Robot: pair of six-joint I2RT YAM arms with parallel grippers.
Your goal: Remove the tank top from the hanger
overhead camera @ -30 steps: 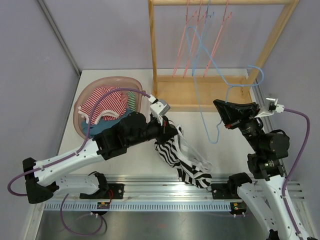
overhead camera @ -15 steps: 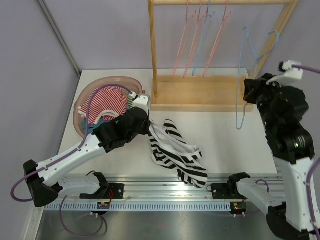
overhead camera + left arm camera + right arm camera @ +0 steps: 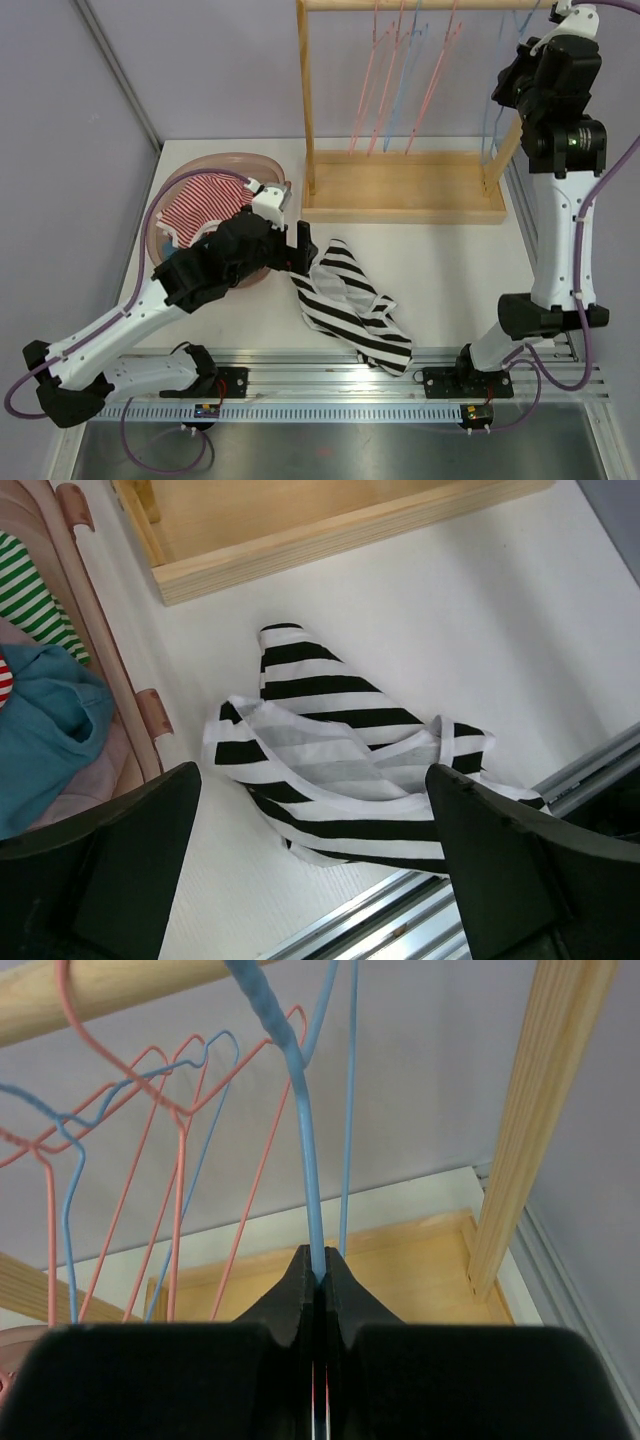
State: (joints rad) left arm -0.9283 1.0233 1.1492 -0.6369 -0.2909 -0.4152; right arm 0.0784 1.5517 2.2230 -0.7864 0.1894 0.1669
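Nearest, left pincer point(image 3: 312, 810): fingers spread wide, nothing between them, hanging above the table point(image 3: 500, 630). Straight beneath that gap, tank top point(image 3: 300, 690), black and white stripes, crumpled on the white surface, touched by neither finger and well apart from the blue hanger point(image 3: 303, 1150). One corner of the cloth out past the finger on the right of the wrist view, up against the metal track point(image 3: 590, 765) along the near table edge. Beside the other finger, pink basket point(image 3: 100, 630), its rim just next to the striped cloth; touching or not, unclear. Inside, a blue garment point(image 3: 45, 720), a green-striped one point(image 3: 30, 600) and, seen from above, a red-striped one point(image 3: 200, 200). Ahead of the fingertips, beyond a strip of bare table, wooden base point(image 3: 330, 520) of the rack.

Farther off and much higher, right pincer point(image 3: 322, 1270), raised on an outstretched arm to the top of the rack. Jaws pressed together, pinching the thin wire of the blue hanger. Above the grip, the wire climbing to a twisted neck at the wooden bar point(image 3: 100, 985); hook itself cut off by the frame edge, so seated on the bar or not, impossible to say. Left of the closed fingers, pink hangers point(image 3: 180, 1160) and another blue one point(image 3: 68, 1210) dangling from the same bar. Right of them, an upright post point(image 3: 530, 1110) of the rack. Below and beyond the fingertips, the rack's base again, then the lilac wall point(image 3: 430, 1080).
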